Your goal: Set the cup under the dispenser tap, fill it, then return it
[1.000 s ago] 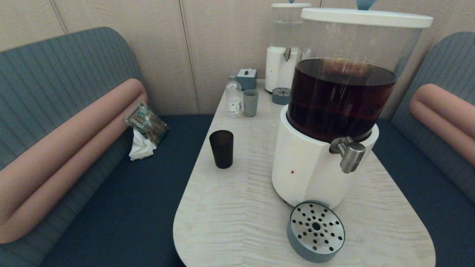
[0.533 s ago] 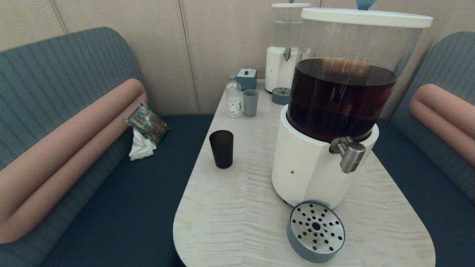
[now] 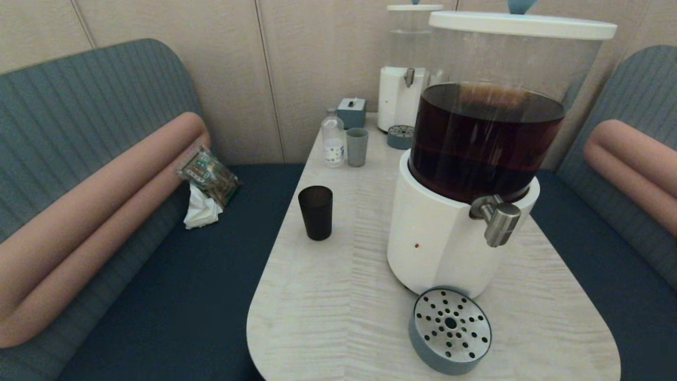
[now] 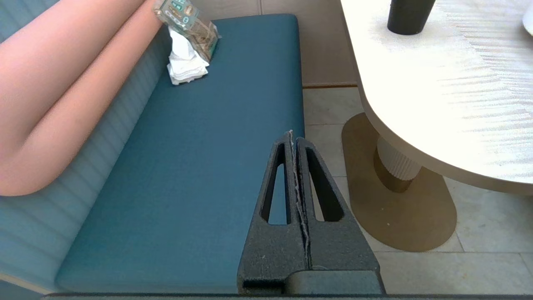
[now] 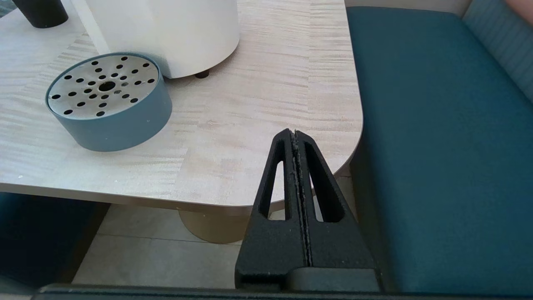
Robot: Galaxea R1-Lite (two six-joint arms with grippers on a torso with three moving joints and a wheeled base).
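Observation:
The dark tapered cup (image 3: 316, 212) stands upright near the table's left edge; its base also shows in the left wrist view as the cup (image 4: 409, 16) and in the right wrist view as the cup (image 5: 41, 12). The brushed-steel dispenser tap (image 3: 499, 220) juts from the white base of the big dispenser (image 3: 449, 238) holding dark brown liquid. A round perforated drip tray (image 3: 450, 329) lies on the table below and in front of the tap. Neither arm shows in the head view. My left gripper (image 4: 292, 135) is shut and empty, low beside the left bench. My right gripper (image 5: 293, 134) is shut and empty before the table's near right corner.
At the table's far end stand a grey-blue tumbler (image 3: 357, 147), a small clear bottle (image 3: 333, 140), a small grey box (image 3: 351, 111) and a smaller clear-liquid dispenser (image 3: 404, 79) with its own drip tray (image 3: 400, 136). A tissue pack (image 3: 207, 182) lies on the left bench. Benches flank the table.

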